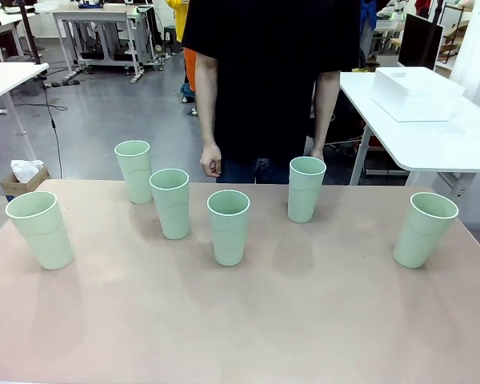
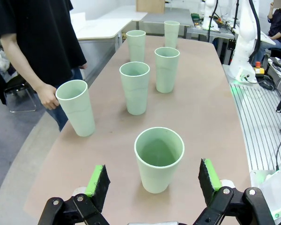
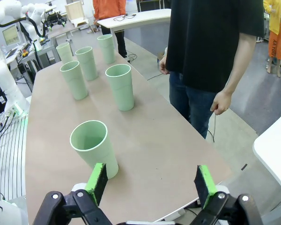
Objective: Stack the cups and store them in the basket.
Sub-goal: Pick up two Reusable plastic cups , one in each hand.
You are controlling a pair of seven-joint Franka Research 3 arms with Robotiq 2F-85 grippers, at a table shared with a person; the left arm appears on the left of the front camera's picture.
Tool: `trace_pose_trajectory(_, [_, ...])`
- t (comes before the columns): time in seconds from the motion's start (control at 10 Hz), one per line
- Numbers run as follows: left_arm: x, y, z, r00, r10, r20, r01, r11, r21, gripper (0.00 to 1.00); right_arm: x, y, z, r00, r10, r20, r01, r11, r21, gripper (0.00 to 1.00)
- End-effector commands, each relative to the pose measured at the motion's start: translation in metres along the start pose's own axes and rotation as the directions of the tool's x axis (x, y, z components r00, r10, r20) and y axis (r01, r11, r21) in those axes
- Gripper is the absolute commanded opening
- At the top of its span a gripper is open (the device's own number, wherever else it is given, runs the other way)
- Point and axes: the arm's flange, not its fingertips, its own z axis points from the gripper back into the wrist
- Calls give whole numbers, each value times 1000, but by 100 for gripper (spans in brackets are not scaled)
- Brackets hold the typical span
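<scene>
Several pale mint-green cups stand upright and apart on the tan table (image 1: 240, 320), from the far-left cup (image 1: 40, 230) to the far-right cup (image 1: 424, 229), with others between, such as the middle cup (image 1: 229, 226). The white basket (image 1: 416, 94) sits on a separate white table at the back right. My left gripper (image 2: 153, 176) is open, and the far-left cup (image 2: 159, 159) stands just ahead, in line with the gap between its fingers. My right gripper (image 3: 151, 182) is open, with the far-right cup (image 3: 94, 152) ahead, slightly left of its centre line.
A person in a black shirt (image 1: 264, 72) stands at the table's far edge, arms hanging, one hand (image 1: 211, 160) near the back-left cup (image 1: 134, 170). The white side table (image 1: 432, 136) stands beyond the right corner. The table's near half is bare.
</scene>
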Motion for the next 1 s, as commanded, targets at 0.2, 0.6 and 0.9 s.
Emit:
trace_pose_trajectory(0.2, [3, -1, 1, 1000, -7, 0, 7, 1000, 2, 100, 2, 0, 1, 1000, 3, 1, -3, 1000, -2, 100])
trace_pose_trajectory(0.6, [3, -1, 1, 1000, -7, 0, 7, 1000, 2, 100, 2, 0, 1, 1000, 3, 1, -3, 1000, -2, 100])
trace_pose_trajectory(0.9, [3, -1, 1, 1000, -7, 0, 7, 1000, 2, 100, 2, 0, 1, 1000, 3, 1, -3, 1000, -2, 100])
